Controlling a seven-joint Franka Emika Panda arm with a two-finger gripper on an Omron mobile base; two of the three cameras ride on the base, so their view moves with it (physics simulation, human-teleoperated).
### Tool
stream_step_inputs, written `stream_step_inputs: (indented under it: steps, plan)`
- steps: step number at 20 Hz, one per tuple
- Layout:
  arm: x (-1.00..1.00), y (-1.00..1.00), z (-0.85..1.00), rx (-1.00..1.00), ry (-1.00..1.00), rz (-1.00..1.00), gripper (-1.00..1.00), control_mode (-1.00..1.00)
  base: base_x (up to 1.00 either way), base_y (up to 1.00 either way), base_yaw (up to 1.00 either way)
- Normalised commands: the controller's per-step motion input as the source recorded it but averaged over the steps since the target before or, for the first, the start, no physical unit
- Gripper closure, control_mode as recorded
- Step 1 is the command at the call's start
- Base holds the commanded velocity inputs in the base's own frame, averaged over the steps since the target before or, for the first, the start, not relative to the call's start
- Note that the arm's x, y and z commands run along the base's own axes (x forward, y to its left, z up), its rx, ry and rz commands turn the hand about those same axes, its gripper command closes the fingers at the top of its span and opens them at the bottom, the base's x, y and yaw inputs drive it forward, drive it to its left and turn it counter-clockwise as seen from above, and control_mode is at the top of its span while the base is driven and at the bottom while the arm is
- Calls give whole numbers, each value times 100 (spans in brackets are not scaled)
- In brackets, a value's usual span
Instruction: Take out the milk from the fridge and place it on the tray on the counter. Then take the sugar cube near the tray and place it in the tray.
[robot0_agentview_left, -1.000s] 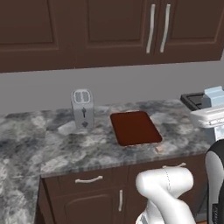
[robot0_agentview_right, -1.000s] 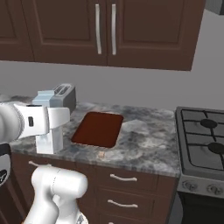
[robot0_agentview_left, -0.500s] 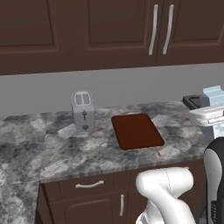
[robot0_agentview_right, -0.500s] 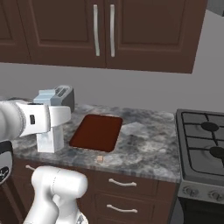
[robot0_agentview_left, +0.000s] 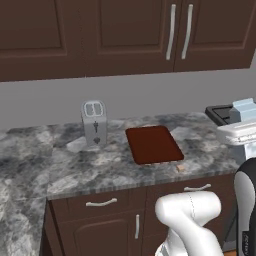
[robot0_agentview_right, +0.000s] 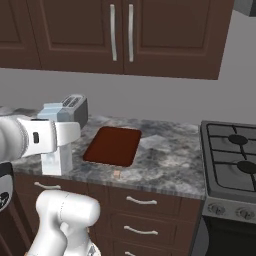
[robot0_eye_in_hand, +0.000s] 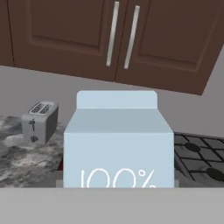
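While the gripper (robot0_agentview_right: 59, 145) holds the milk carton (robot0_eye_in_hand: 118, 144) between part-open fingers, off to one side of the empty tray (robot0_agentview_right: 112, 145), a tilted set-down risks toppling it onto the counter (robot0_agentview_right: 165, 160).

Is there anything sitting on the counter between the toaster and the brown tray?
No. In the left base view, only bare grey counter separates the toaster from the tray.

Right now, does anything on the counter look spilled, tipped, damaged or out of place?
Nothing stands out. The tray lies flat on the counter, the toaster stands upright beside it, the sugar cube sits near the tray's corner, and the milk is upright at the hand.
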Motion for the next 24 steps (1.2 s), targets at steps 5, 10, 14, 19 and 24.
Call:
stream_step_inputs:
  steps: [5,10,14,19,24]
  plan:
    - [0,0,0,0,0,0,100,100,0,0,0]
    - [12,-2,-6,0,0,1,100,-100,0,0,0]
    - [77,-11,-45,3,-1,12,100,-100,0,0,0]
    - [79,-9,-42,11,-8,19,100,-100,0,0,0]
    - [86,-17,-39,16,-3,21,100,-100,0,0,0]
